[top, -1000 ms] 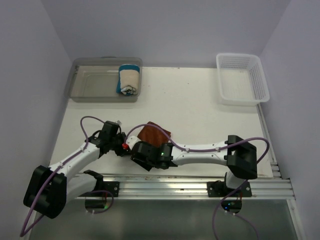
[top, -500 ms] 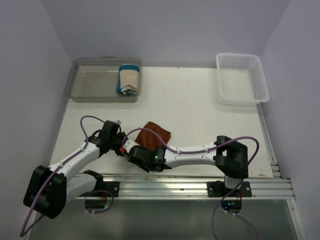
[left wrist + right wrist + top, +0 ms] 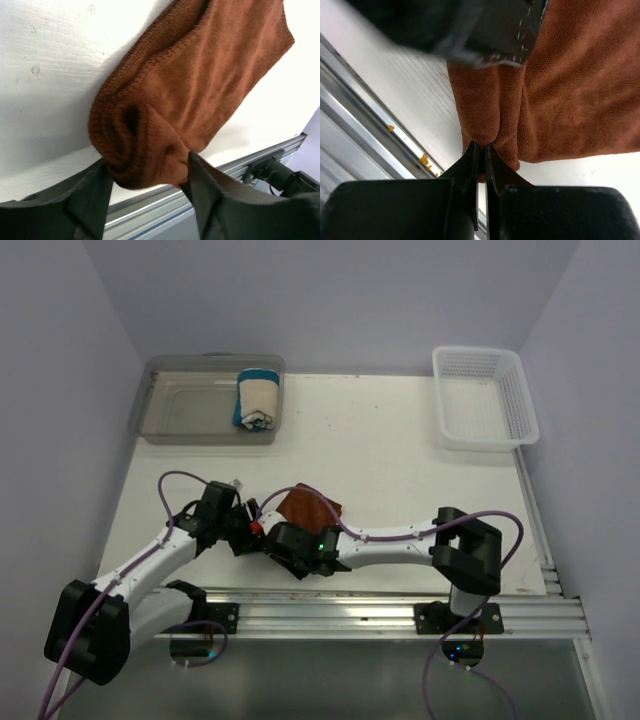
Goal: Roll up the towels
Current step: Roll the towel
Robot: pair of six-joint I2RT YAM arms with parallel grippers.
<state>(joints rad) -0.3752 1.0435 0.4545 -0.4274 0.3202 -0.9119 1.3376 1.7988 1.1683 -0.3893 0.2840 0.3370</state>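
Note:
The rust-brown towel [image 3: 310,506] lies near the table's front, partly rolled, its rolled end [image 3: 132,145] toward my left gripper. My left gripper [image 3: 147,182] stands open, its fingers on either side of that rolled end and against it. My right gripper [image 3: 480,150] is shut on a pinched fold at the brown towel's [image 3: 570,100] near edge. In the top view the left gripper [image 3: 250,530] and the right gripper [image 3: 273,533] meet at the towel's front-left corner. The cream towel with blue edges [image 3: 258,398] sits rolled inside the clear bin.
The clear plastic bin [image 3: 180,412] stands at the back left and a white mesh basket [image 3: 485,400] at the back right. An aluminium rail [image 3: 400,606] runs along the near edge just in front of both grippers. Walls close in on both sides.
My left gripper's jaws have spread apart around the rolled end. My right gripper has closed onto the brown towel's edge, and its arm has shifted slightly beside the left one.

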